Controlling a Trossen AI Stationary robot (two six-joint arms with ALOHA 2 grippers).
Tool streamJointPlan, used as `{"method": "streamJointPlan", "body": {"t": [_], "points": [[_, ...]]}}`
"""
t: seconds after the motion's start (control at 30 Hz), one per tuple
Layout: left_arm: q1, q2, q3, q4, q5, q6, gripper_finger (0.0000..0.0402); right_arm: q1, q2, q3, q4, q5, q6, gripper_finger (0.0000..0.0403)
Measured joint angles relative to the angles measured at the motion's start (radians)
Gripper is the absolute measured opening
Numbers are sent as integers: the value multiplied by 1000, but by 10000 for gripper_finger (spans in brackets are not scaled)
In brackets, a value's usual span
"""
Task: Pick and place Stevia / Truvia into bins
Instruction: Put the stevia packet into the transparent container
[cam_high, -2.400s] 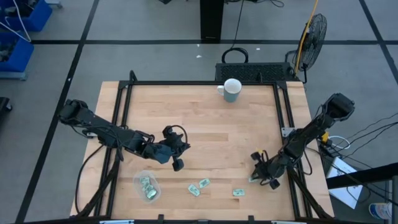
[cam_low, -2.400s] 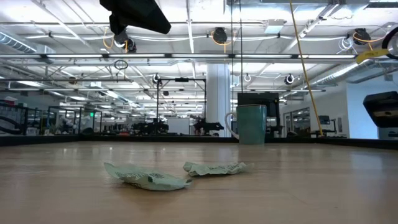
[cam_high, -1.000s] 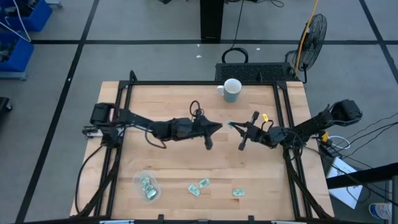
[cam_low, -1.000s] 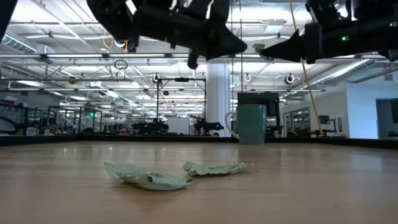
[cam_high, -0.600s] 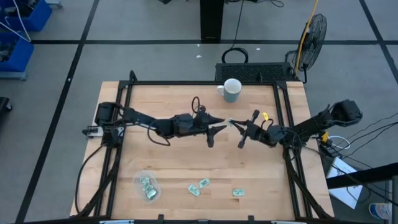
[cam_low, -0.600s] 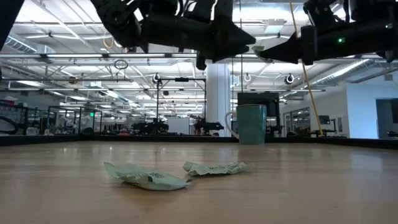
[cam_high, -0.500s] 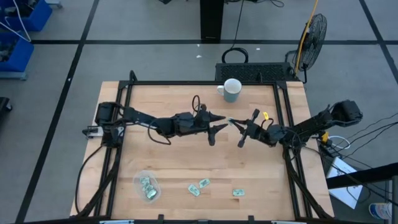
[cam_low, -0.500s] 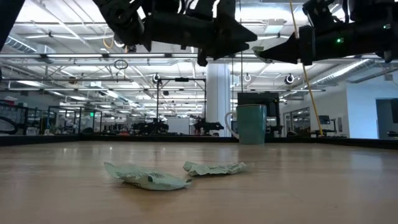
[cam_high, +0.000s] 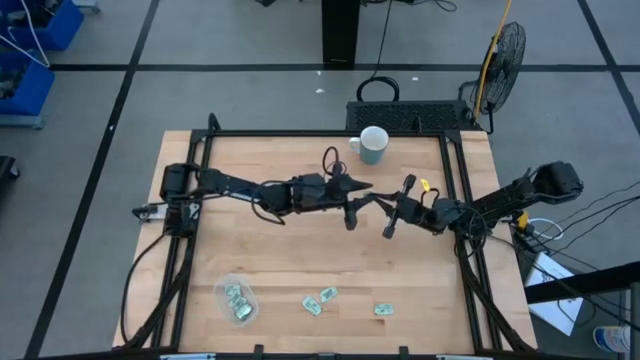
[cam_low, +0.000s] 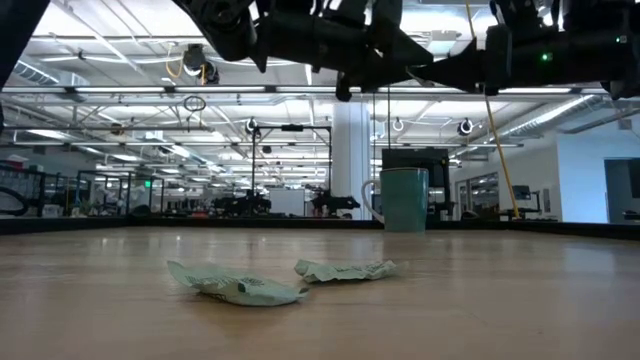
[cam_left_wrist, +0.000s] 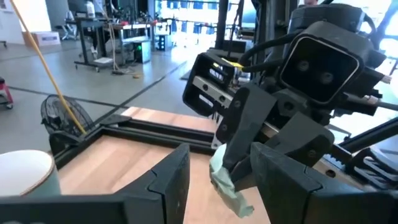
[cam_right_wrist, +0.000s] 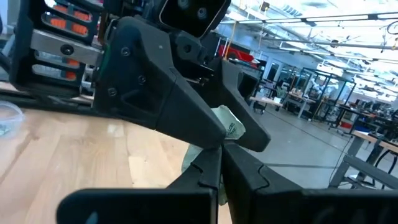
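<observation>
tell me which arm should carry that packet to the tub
Left. Its pincer meets the right pincer at the held Stevia packet, and the clear tub sits on the left arm's side.

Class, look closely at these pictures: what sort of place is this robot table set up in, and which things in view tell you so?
Probably a large industrial lab or workshop hall: exposed ceiling beams and lights, rows of workbenches stretching far behind the table, and a pedestal fan standing on the taped concrete floor.

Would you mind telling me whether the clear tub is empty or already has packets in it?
Not empty: the high view shows green packets lying inside the clear tub near the table's front left corner.
</observation>
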Motion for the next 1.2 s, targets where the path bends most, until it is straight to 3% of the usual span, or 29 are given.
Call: {"method": "streamJointPlan", "body": {"t": [0.17,0.53,0.77,1.07,1.2], "points": [[0,0,0,0,-5,-16,159,0,0,1,3,0,-3,4],[0,-1,1,-5,2,-30,55,0,1,0,20,2,2,6],[0,-1,1,-6,0,-24,13,0,1,0,19,1,-2,48],[0,-1,1,-40,-2,-23,5,2,1,0,-37,-1,11,113],[0,-41,-2,-143,0,-9,5,17,-1,1,-122,30,12,124]]}}
